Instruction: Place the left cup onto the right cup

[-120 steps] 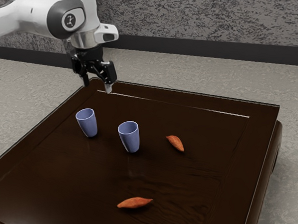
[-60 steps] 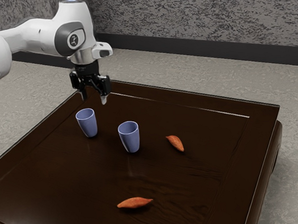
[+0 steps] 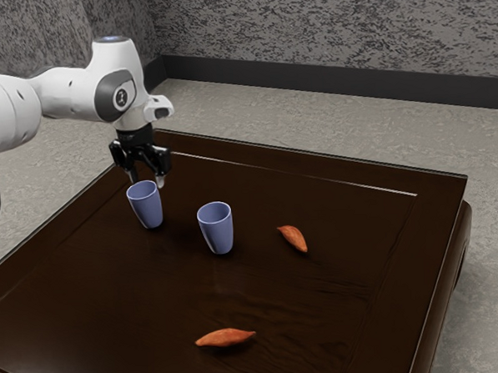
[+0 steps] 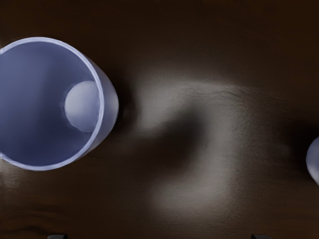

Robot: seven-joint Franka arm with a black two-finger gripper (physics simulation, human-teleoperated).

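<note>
Hovering black two-finger claw (image 3: 146, 177) just above the pale-blue plastic left cup (image 3: 146, 206), open, holding nothing | dropped down from back edge of dark wooden desk (image 3: 362, 264) | probably lining up the grab | matching right cup (image 3: 216, 228) just beside, upright

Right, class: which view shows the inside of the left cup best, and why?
The wrist view: it looks down into the left cup, showing its rim and pale floor. The exterior view shows that cup from the side, upright.

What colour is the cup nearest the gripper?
The cup is pale lavender-blue, inside and out; the wrist view shows it best.
</note>
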